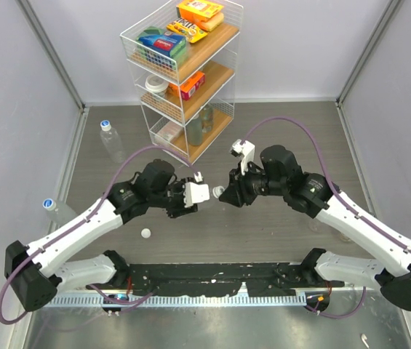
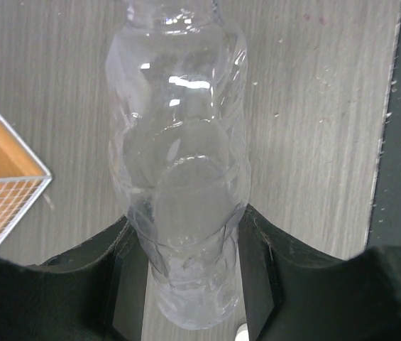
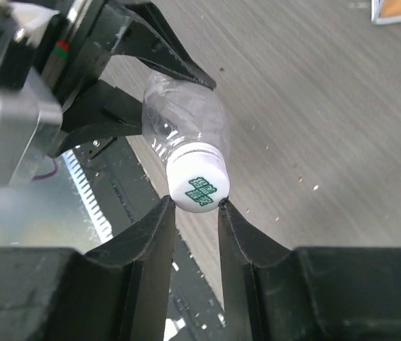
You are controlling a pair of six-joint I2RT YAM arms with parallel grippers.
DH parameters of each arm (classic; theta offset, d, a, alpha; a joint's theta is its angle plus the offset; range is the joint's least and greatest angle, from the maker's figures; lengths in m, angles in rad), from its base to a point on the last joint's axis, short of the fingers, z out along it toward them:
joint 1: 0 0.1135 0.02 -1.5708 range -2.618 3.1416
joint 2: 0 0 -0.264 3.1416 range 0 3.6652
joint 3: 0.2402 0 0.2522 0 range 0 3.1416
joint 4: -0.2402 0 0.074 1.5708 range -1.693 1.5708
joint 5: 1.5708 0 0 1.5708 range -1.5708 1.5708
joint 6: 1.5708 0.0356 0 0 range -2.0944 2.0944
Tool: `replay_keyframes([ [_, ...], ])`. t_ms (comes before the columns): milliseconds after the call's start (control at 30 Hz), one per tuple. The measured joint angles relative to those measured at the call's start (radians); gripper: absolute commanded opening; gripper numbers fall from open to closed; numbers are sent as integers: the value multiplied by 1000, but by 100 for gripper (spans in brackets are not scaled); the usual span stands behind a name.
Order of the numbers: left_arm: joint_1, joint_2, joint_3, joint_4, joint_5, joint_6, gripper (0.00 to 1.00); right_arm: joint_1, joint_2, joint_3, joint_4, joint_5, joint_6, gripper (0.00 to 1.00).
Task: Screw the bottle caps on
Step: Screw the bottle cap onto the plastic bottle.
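One bottle (image 2: 179, 177) in left jaws, its cap (image 3: 199, 186) in right jaws.

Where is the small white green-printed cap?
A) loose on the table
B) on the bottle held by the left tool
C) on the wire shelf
B: the small white green-printed plastic cap sits on the clear ribbed plastic bottle in the left tool, with the right tool closed on it.

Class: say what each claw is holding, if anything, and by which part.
The left claw grips a clear plastic bottle around its lower body. The right claw pinches the white cap on that bottle's neck by its sides.
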Motion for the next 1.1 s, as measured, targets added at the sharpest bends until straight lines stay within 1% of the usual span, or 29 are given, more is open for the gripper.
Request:
replay_keyframes([
  [100,-81,9,17,-18,-139,26,0,-2,1,2,-50,0,70,1],
  [167,-124,14,23,-26,-204,52,0,-1,-1,2,-87,-7,93,1],
  [333,-151,16,23,-23,-243,76,0,-1,-8,2,-130,-24,95,2],
  [367,-154,16,23,-17,-247,73,0,-2,-13,2,-135,-26,91,6],
  [400,-157,16,23,-8,-250,70,0,-1,-19,2,-139,-27,85,18],
  [433,-159,15,18,7,-253,60,0,-2,-25,2,-143,-29,76,24],
  [467,-161,11,3,35,-252,47,0,-2,-32,3,-146,-30,70,35],
  [500,-162,6,-14,63,-251,35,0,-2,-38,5,-148,-30,63,41],
  [533,-163,-5,-42,105,-246,16,0,-2,-44,7,-150,-32,53,51],
  [567,-162,-17,-71,149,-241,-6,0,-1,-51,9,-152,-35,39,55],
  [600,-161,-33,-102,193,-234,-30,0,0,-60,11,-155,-34,23,64],
  [667,-154,-72,-168,281,-218,-80,0,5,-84,23,-161,-19,-7,71],
  [700,-152,-97,-203,320,-205,-107,0,5,-99,27,-159,-7,-20,73],
  [833,-147,-178,-289,440,-130,-201,0,6,-174,66,-152,12,-66,75],
  [967,-147,-196,-295,522,-79,-264,2,6,-173,123,-139,6,-88,75],
  [1100,-147,-185,-295,556,-60,-313,5,6,-133,140,-120,-2,-90,76],
])
